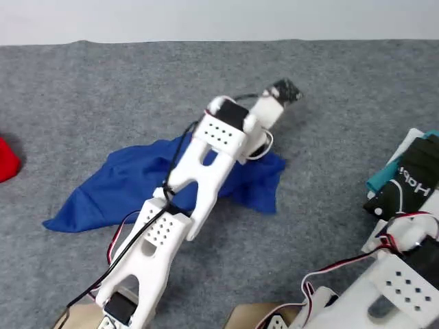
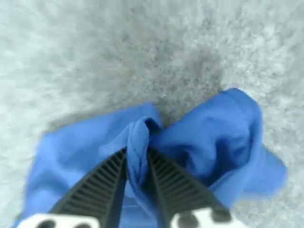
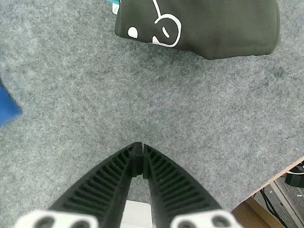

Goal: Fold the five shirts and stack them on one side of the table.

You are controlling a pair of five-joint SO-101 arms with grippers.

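A blue shirt (image 1: pixel 130 181) lies crumpled across the middle of the grey table. My left gripper (image 2: pixel 137 164) is shut on a pinched fold of the blue shirt (image 2: pixel 209 137), over its right part. In the high view the left arm (image 1: pixel 206 154) stretches from the front edge over the cloth. A folded black shirt (image 1: pixel 411 179) with white print tops a stack at the right edge, with teal cloth (image 1: pixel 385 171) beneath it. My right gripper (image 3: pixel 138 159) is shut and empty above bare carpet, a short way from the black shirt (image 3: pixel 209 23).
A red cloth (image 1: pixel 7 159) shows at the table's left edge. The right arm (image 1: pixel 384 281) sits at the front right corner. The table's wooden edge (image 3: pixel 275 183) shows beside the right gripper. Grey carpet (image 1: pixel 137 89) lies bare behind the blue shirt.
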